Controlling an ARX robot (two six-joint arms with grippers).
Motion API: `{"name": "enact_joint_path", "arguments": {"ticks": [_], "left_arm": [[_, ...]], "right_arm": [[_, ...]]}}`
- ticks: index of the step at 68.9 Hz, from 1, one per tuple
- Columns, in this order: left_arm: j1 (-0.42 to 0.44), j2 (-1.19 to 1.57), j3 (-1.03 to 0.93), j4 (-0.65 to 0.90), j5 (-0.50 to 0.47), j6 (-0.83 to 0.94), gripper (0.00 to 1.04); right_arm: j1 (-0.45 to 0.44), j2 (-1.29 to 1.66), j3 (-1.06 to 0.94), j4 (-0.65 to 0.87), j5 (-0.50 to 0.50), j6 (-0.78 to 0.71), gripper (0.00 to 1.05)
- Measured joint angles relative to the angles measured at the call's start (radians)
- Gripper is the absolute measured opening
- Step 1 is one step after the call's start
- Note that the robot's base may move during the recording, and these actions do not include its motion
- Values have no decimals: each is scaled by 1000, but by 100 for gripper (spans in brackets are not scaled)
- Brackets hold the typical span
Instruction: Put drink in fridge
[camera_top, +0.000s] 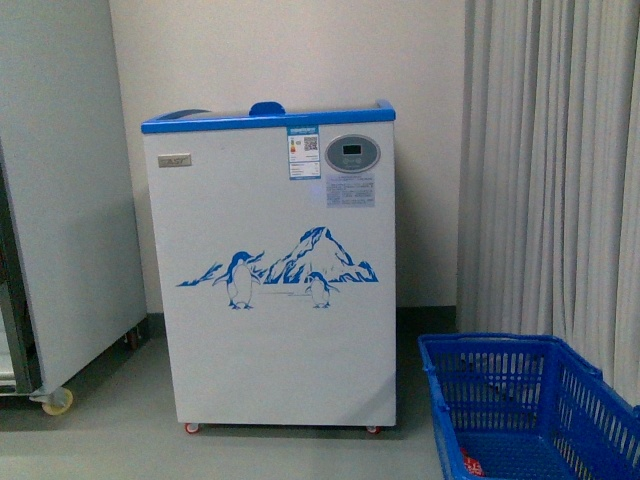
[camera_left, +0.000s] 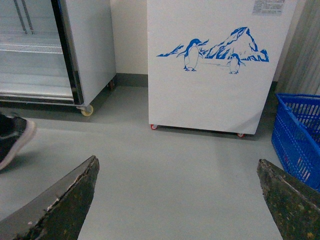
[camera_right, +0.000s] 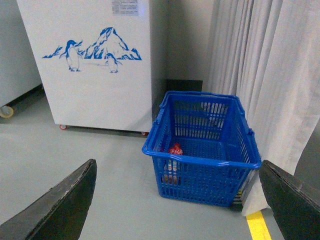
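Grey floor (camera_top: 100, 440) lies bare across the lower left of the front view. Fridge (camera_top: 280, 330) stands centre frame on small castors, with a gap of wall between it and the grey cabinet (camera_top: 70, 200) at the left edge. Curtain (camera_top: 550, 170) hangs along the right. Blue basket (camera_top: 490, 341) sits lower right, near the fridge's corner but apart from it. Drink (camera_right: 174, 150), red-topped, is inside the basket by its fridge-side wall. Shoe (camera_left: 15, 137) is on the floor near the cabinet front. Left gripper (camera_left: 177, 200) is spread wide and empty, as is the right gripper (camera_right: 177, 200).
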Motion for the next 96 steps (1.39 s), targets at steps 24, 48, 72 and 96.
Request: {"name": "enact_joint_path", "arguments": {"ticks": [24,48,72,96], "left_arm": [[0,0,0,0,0,0,97],[0,0,0,0,0,0,97],[0,0,0,0,0,0,97],[0,0,0,0,0,0,97]], "right_arm": [[0,0,0,0,0,0,97],[0,0,0,0,0,0,97],[0,0,0,0,0,0,97],[0,0,0,0,0,0,97]]}}
